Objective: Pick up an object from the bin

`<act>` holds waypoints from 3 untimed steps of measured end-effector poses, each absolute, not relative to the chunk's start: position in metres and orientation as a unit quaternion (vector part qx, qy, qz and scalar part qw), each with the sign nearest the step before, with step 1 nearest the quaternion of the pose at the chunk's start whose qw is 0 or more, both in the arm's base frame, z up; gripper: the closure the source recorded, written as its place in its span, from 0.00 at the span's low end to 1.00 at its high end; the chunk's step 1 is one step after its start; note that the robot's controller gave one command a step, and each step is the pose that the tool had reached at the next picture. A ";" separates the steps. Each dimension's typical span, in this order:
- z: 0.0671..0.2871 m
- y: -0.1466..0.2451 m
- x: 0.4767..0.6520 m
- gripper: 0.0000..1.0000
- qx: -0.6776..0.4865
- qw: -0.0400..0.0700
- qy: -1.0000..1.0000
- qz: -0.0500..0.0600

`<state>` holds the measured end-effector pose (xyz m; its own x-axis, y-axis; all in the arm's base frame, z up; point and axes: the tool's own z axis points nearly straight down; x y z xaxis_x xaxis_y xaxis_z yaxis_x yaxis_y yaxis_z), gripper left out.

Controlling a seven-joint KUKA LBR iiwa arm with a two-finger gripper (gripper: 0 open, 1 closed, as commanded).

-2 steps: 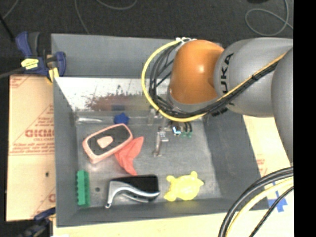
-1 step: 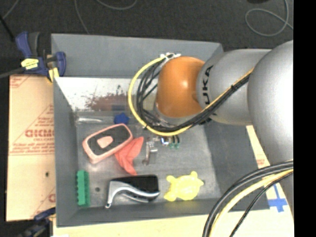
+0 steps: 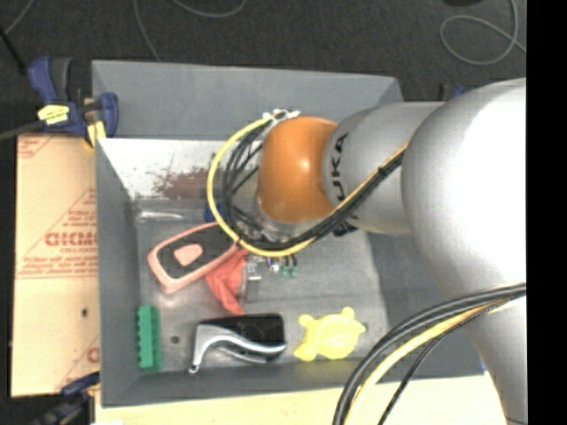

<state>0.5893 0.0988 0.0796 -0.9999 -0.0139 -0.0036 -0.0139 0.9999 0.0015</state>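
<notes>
Dead centre of the frame, the arm [image 3: 425, 175] comes across from the right, its orange cover [image 3: 297, 171] hanging over the bin [image 3: 115, 237]. Under that cover the gripper [image 3: 257, 268] pokes out, low above the bin floor, right by a crumpled red thing [image 3: 226, 289] in the middle of the floor. Claw wide or narrow? Cannot tell, cover and cables hide it. Just left of the red thing lies a flat pink case [image 3: 184, 257], tilted. Lower left, a green block [image 3: 148, 336] sits along the wall. Along the bottom edge, a black and silver tool [image 3: 239, 339], and just right of it a yellow toy [image 3: 330, 335].
</notes>
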 end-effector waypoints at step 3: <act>0.096 0.137 0.615 1.00 -0.124 0.008 0.992 -0.001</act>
